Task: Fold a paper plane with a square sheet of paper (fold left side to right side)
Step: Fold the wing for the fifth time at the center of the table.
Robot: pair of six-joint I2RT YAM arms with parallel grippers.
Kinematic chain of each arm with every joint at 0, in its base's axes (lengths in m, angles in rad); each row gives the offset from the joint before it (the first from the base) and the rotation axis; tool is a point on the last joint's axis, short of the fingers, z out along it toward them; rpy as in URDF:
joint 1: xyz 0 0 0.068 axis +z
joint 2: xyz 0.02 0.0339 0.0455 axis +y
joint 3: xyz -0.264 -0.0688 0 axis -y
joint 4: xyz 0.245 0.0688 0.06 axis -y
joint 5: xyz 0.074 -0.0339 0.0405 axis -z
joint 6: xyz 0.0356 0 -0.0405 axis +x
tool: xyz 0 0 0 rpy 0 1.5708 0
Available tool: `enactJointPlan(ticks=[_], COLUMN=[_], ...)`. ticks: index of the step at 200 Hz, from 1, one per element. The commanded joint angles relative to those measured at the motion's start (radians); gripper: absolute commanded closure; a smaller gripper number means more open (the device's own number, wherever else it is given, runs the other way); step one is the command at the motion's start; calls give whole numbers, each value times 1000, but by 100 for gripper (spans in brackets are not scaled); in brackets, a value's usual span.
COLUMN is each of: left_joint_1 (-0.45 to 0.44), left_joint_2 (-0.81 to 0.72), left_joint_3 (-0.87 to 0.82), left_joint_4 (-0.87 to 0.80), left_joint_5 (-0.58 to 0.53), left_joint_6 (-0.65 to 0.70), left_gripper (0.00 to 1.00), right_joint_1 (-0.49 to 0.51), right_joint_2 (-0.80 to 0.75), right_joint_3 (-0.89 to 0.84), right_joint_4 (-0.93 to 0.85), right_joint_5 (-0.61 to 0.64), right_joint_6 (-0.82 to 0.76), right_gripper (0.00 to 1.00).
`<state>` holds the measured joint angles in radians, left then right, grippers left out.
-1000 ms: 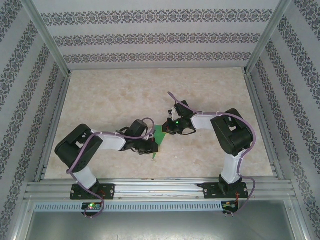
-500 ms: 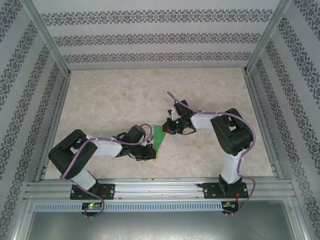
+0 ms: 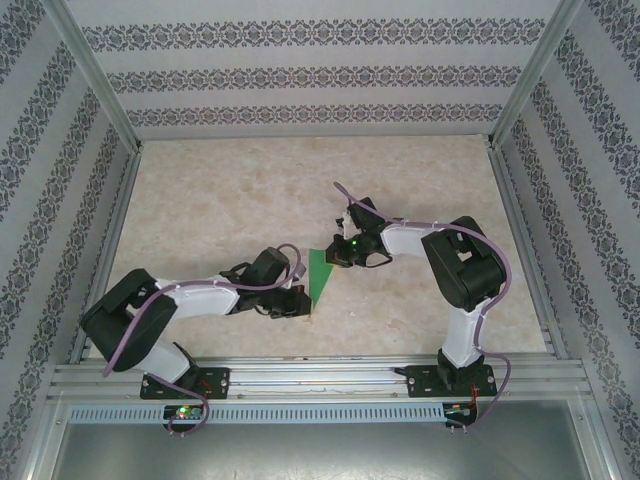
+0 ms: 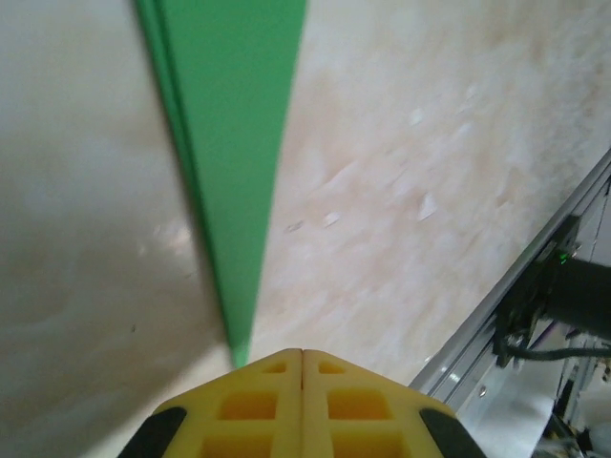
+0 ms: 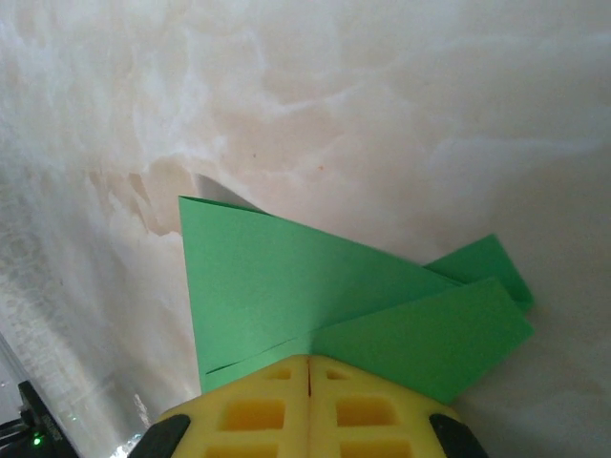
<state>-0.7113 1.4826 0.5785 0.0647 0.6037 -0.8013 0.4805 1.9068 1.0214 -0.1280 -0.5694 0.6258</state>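
While closed pad to pad, left claw (image 4: 303, 355) at the narrow tip of the paper plane (image 4: 234, 143), right claw (image 5: 308, 361), likewise closed, over its wide layered end; grip on paper not discernible. Flat on marbled beige desk (image 3: 220, 200), near centre, between both arms. Bounded by aluminium rails (image 3: 300, 375) and patterned wallpaper walls (image 3: 300, 80); purple cables (image 3: 210, 287) along arms.

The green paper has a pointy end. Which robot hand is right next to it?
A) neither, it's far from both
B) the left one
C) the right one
B: the green paper narrows to a tip right at the shut left gripper, while the right gripper sits at its wide end.
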Motion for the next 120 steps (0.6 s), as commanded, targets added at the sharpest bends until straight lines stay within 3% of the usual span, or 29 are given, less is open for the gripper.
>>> enactJointPlan(ticks=[1,38,67,120], left_joint_1=[13,47,75,93], left_joint_2=[-83,-221,-345,-553], left_joint_3=[31,0,-54,-141], left_joint_4=[-35,-46,-57,-40], left_joint_5=[-113,-258,-379,-543], left_joint_6=[57,132,171,227], left_gripper=[90,69,58,34], right_joint_1=[4,14,25,73], right_joint_2=[-20,-86,-171,-338], right_joint_3=[28,63,61,42], right_joint_4=[-83,-126,-159,-274], right_joint_5=[91,137,201,404], right_joint_6=[-27,-54,-68,-119], right_gripper=[99,89,78,49])
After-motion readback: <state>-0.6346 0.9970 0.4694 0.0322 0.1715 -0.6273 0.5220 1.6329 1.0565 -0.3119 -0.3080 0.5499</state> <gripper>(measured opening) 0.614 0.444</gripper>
